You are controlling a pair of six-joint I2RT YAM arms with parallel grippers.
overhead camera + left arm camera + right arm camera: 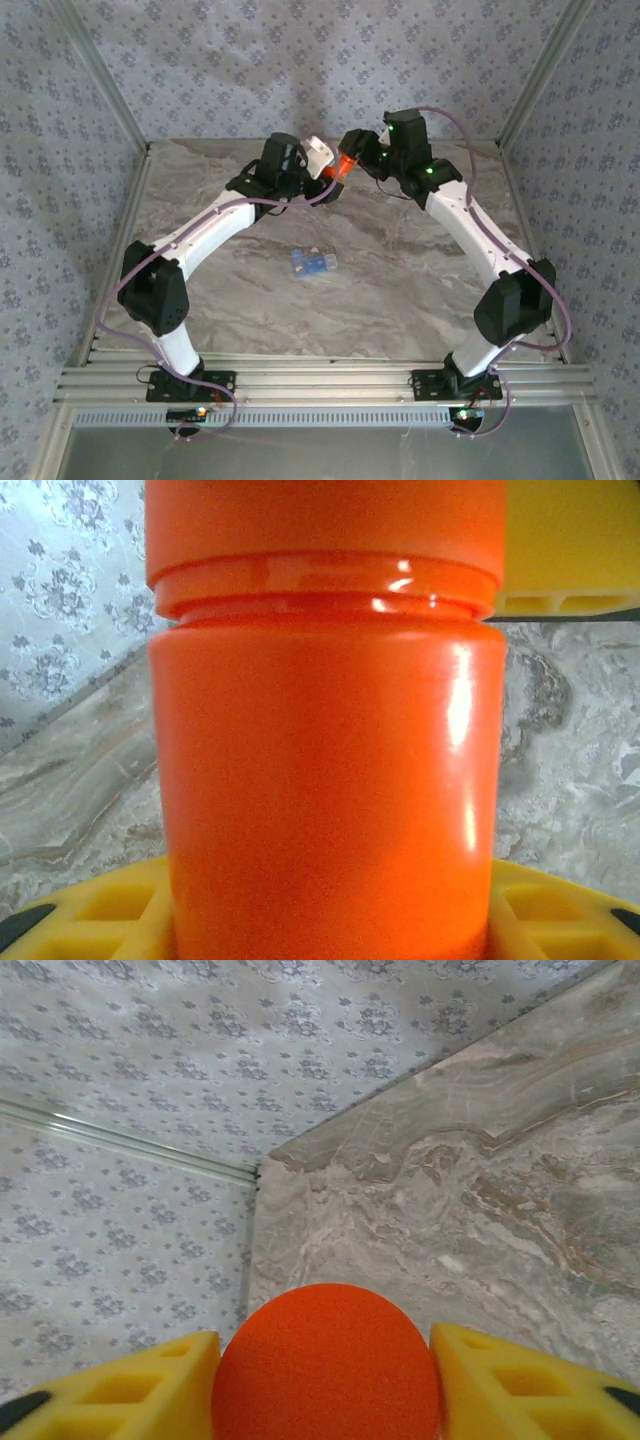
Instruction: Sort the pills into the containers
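Marbled grey tabletop (400, 280) and flowered wallpaper (150, 1080) close in the work area, and both arms meet above its far middle. Between the fingers of the left pincer (330, 925) is the orange bottle (330, 780), tilted well over, clamped by its lower body and apparently clear of the table. I judge this hold is meant to stop the body from turning.

At the end toward the right pincer sits the red-orange cap (320, 520). The right pincer (325, 1385) reaches over it, one yellow finger (120, 1390) on each side, right up against the rim. Whether those fingers squeeze the cap or merely flank it I cannot tell (the gap, if any, is too fine to see). The arrangement reads as an unscrewing step: one pincer steadies and the other twists, so that pills can go in.

From the left wrist come the bottle's side, the seam under the cap and a piece of the other pincer's yellow finger beside the cap. From the right wrist comes the cap's round top, with the body hidden beneath it. The overhead camera adds the pale blue container (313, 263), lying on the table well apart from both pincers, toward the arm bases. Whether pills lie beside it is too small to tell.
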